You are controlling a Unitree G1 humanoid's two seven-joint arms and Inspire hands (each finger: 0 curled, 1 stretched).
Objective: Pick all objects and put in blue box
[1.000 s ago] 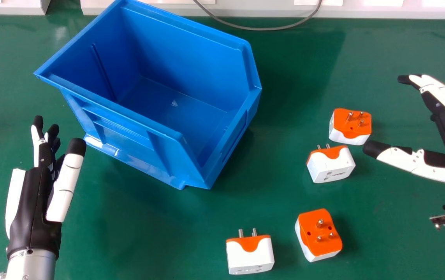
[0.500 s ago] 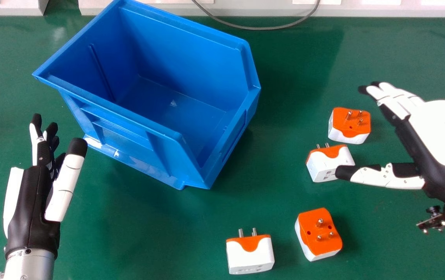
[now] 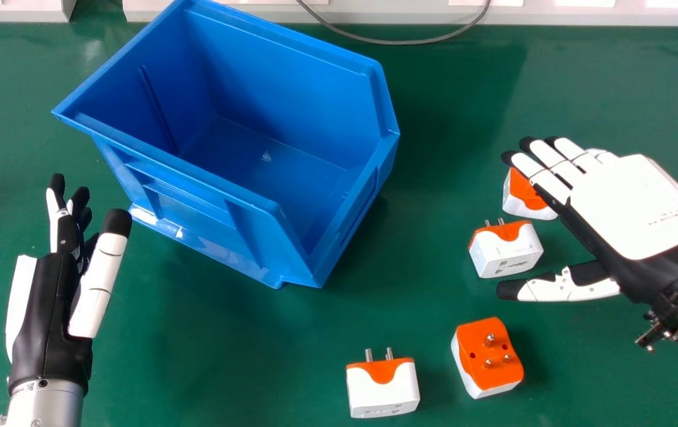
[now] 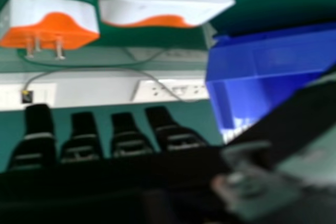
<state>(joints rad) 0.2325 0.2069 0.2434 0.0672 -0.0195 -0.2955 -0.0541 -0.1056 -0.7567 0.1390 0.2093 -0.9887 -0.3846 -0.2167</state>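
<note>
The right hand (image 3: 629, 207), black and white, lies to the right of the two farther plug adapters, released and holding nothing. Its fingers reach leftward over the orange pin face of the farthest white-and-orange cube adapter (image 3: 522, 198), partly hiding it; whether they touch it, I cannot tell. The middle adapter (image 3: 508, 252), a white block with an orange cap, sits just left of the hand, between the line of the fingers and the thumb, its pins toward the counter's far edge and its longer side running roughly left to right. That places it well for a grasp: the palm probably needs to shift a little left and lower before closing (the farthest adapter sits close enough to be nudged on the way).

Nearer the robot, an adapter with its orange pin face up (image 3: 489, 350) and a white adapter with upright pins (image 3: 383, 391) rest on the green counter (image 3: 226, 367), also nearer the right hand than the left.

The large blue plastic box (image 3: 196, 172) stands toward the counter's far edge, left of all four adapters, its lowered front facing right and nearer the robot. All four are outside it, so the task seems barely begun. The left hand (image 3: 48, 302), relaxed and without a load, is beside the box's near left side.
</note>
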